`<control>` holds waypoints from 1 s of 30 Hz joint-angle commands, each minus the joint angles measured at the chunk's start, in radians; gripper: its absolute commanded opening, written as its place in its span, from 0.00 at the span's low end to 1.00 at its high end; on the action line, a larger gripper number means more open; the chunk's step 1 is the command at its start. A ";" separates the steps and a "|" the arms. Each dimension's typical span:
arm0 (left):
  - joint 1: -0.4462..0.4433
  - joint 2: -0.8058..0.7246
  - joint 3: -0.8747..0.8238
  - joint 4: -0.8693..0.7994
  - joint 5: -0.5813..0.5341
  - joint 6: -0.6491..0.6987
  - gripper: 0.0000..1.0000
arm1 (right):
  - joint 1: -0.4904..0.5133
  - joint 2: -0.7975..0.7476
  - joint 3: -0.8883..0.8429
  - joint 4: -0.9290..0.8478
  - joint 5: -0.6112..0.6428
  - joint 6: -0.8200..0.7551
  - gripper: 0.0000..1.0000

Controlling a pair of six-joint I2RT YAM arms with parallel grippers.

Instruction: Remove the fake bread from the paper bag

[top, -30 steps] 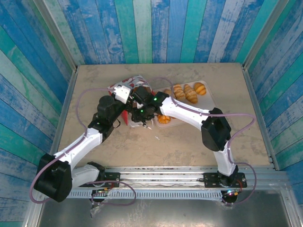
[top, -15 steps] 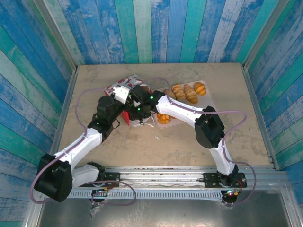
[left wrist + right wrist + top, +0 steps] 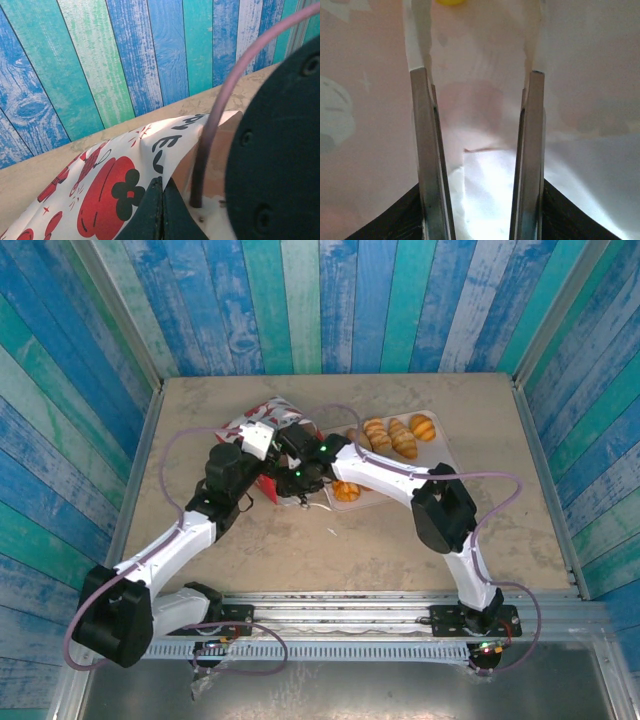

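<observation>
Paper is the hazard at this stage. Just outside each finger of the right pincer [image 3: 477,74] lies the pale inner wall of the paper bag [image 3: 107,192]. If the jaws close where they stand, they would probably pinch a fold of wall rather than bread, and a pull outward could then drag or tear the bag. Ahead of the fingertips, at the far end of the bag, there is a yellow patch, probably a bread piece [image 3: 451,2]. A shallow reach would close short of it, and a nudge could push it deeper. A second risk sits at the bag's mouth: should the rim slip from the left pincer [image 3: 162,187], the opening may collapse onto the right fingers.

Right pincer: jaws parted to a moderate gap and parallel, with only bare paper between them; it holds nothing.

Left pincer: jaws pressed together on the printed rim of the bag, beside a red apple print, holding the mouth up.

Behind the right pincer, outside the bag, a tray [image 3: 450,455] carries several rolls [image 3: 403,438] already clear of the paper.
</observation>
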 commanded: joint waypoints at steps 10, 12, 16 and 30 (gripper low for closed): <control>-0.008 0.004 0.036 -0.013 0.000 -0.004 0.02 | -0.068 -0.105 -0.058 0.028 0.061 0.085 0.52; -0.008 0.001 0.036 -0.015 0.008 -0.004 0.02 | -0.077 -0.098 -0.051 0.036 0.061 0.093 0.52; -0.008 -0.001 0.040 -0.022 0.020 0.001 0.02 | -0.093 -0.070 -0.016 0.029 0.062 0.110 0.52; -0.009 0.001 0.043 -0.017 0.065 -0.004 0.02 | -0.105 -0.037 0.021 0.084 0.131 0.178 0.49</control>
